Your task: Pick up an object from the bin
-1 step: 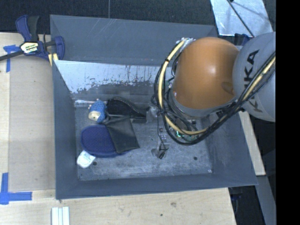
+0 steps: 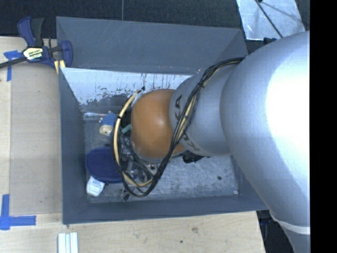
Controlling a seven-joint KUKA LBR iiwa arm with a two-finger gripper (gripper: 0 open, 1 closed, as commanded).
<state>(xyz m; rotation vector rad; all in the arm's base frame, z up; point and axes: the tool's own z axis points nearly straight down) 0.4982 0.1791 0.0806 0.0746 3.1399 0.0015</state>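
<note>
My gripper (image 2: pixel 135 166) reaches down at the left middle of the bin's floor, its dark body showing below the arm's wrist. Just left of it lies a dark blue round disc-shaped thing (image 2: pixel 102 165), its right edge against the gripper's body. A small white block (image 2: pixel 95 186) sits at the disc's front left. Further back lies a small blue and tan thing (image 2: pixel 108 123), with a clear plastic piece (image 2: pixel 93 116) beside it on the left. What is under the gripper is hidden.
The arm and its orange wrist cover with looping cables hang over the middle and right of the bin. The bin's left wall stands close to the blue disc. A bare speckled floor shows at the front right.
</note>
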